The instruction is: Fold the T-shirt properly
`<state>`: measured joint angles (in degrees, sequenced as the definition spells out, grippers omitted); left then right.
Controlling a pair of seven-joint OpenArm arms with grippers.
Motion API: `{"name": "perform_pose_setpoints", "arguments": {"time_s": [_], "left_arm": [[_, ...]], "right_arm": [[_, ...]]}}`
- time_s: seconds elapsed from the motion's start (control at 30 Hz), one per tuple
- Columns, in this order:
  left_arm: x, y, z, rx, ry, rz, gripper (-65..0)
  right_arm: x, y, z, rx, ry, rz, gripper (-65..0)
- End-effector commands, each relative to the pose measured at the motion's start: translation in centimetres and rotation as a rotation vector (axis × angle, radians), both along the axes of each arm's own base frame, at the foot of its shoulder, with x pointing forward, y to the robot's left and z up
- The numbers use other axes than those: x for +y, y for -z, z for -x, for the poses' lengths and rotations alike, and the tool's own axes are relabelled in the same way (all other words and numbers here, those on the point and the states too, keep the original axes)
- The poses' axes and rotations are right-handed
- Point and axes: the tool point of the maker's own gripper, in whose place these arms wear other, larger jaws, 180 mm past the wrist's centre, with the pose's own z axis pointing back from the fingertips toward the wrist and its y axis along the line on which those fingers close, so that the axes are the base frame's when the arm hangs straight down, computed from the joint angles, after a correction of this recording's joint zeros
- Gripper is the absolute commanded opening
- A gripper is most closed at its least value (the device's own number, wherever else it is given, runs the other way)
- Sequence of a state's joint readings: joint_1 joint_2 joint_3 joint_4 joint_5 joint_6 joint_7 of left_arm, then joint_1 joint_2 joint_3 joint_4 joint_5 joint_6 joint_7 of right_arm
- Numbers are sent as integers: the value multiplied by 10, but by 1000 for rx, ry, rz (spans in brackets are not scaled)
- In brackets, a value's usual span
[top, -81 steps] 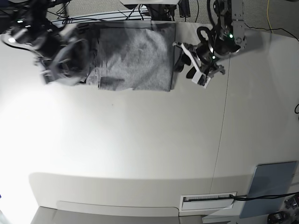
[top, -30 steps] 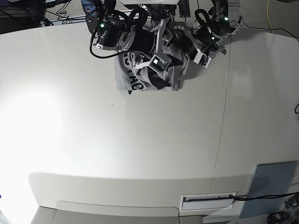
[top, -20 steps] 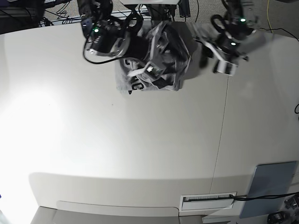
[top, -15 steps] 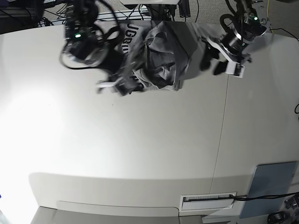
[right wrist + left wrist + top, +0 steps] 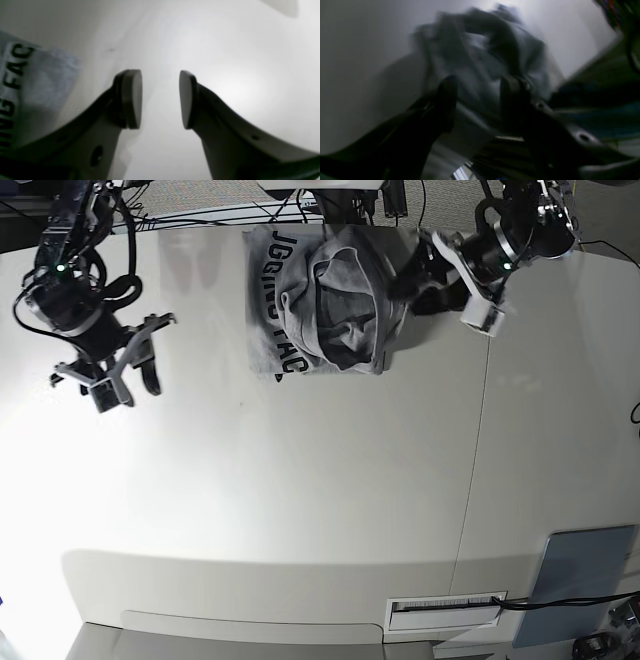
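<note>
**T-shirt bunched at the far edge, both tools empty**

We see the T-shirt [image 5: 322,300] lying crumpled at the far edge of the desk [image 5: 300,500], a little right of the middle. It is gathered into a rough mound, with deep folds and a raised hump on its right half. A strip of black block lettering runs along its left side, facing up. In the right wrist view a corner of the T-shirt [image 5: 37,75] shows at the left edge, flat on the desk, with the letters "FAC" readable.

Our right tool [image 5: 128,373] hangs over bare desk at the far left, well apart from the cloth. Its fingers [image 5: 132,98] stand clearly spread with only pale desk showing in the gap, and they grip nothing.

Our left tool [image 5: 425,280] sits at the far right, just beside the right edge of the mound. In the left wrist view the picture is heavily blurred; the two dark fingers [image 5: 446,100] are parted, and the grey heap of the T-shirt [image 5: 482,65] lies beyond them. We cannot tell whether the fingertips touch the cloth, but nothing is pinched between them.

A blue-grey panel [image 5: 580,580] lies at the near right corner, and a white slotted plate [image 5: 445,610] sits to its left
</note>
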<state>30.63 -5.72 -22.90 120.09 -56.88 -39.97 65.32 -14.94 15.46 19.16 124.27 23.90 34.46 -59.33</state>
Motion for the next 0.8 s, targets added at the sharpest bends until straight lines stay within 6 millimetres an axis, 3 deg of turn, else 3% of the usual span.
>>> {"name": "perform_pose_setpoints", "arguments": {"time_s": [0.0, 0.23, 0.4, 0.63, 0.77], "left_arm": [[-4, -13, -1, -29, 6, 51, -364], [-2, -8, -2, -28, -1, 18, -364], [11, -20, -42, -172, -174, -21, -364], [-23, -5, -66, -201, -98, -211, -364], [-27, 4, -78, -206, -117, -335, -364]], "right_arm": [[1, -12, -4, -44, -14, 0, -406], [1, -12, -4, -44, -14, -1, -406], [1, -12, -4, -44, -13, -1, -406], [1, -11, -3, -39, -13, 0, -406], [0, -5, 1, -21, -11, 4, -406]]}}
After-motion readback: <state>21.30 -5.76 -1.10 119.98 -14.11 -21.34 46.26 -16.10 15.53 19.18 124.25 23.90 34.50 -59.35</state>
